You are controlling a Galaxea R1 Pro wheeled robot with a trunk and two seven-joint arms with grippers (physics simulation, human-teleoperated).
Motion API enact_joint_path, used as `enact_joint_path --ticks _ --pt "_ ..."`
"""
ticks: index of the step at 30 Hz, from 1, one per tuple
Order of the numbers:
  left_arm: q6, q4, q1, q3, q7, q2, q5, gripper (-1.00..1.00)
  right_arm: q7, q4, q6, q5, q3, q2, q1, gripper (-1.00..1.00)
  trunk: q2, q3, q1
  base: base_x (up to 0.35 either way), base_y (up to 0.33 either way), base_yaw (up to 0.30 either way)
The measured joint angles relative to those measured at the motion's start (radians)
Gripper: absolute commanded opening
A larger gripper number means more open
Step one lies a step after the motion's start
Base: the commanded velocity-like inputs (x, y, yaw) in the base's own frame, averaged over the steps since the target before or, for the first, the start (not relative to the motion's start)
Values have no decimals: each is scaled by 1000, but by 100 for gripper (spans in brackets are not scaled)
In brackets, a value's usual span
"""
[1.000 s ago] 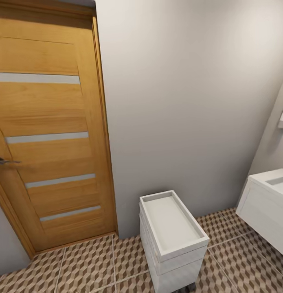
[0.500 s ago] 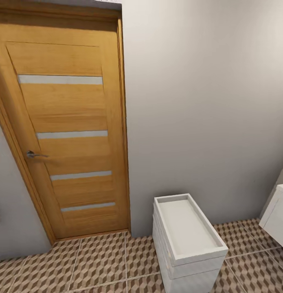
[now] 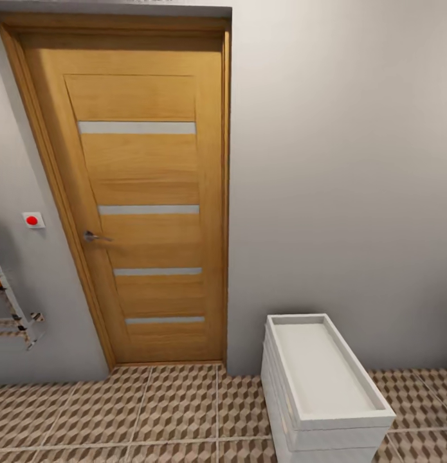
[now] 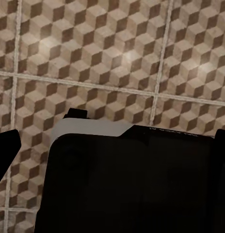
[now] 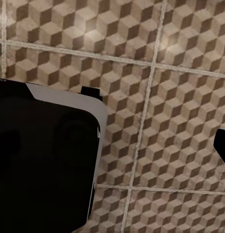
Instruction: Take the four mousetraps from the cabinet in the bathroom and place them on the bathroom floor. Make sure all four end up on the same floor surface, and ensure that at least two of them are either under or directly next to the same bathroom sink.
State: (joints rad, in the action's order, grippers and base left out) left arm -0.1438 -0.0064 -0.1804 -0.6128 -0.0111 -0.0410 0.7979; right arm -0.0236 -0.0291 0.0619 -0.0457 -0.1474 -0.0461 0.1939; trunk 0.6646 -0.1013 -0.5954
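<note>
Left of centre: I see a wooden door (image 3: 146,212) | lower right: white unit (image 3: 323,386) on the bathroom floor (image 3: 172,411) | grippers: can't tell either's state.

The bathroom floor (image 3: 172,411) in front of the shut wooden door (image 3: 146,212) is open. A white unit (image 3: 326,392) stands against the wall at the right, blocking that side. A rack (image 3: 11,315) sticks out at the left.

cam panned left | door (image 3: 146,212) now fully in view | red wall button (image 3: 32,220) + rack (image 3: 11,315) now in view
</note>
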Motion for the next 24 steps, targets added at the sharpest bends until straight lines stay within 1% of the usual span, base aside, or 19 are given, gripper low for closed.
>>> enact_joint_path --ticks 24 --pt "0 0 0 0 0 0 0 100 -1 0 0 0 0 0 0 100 0 0 0 0 0 278"
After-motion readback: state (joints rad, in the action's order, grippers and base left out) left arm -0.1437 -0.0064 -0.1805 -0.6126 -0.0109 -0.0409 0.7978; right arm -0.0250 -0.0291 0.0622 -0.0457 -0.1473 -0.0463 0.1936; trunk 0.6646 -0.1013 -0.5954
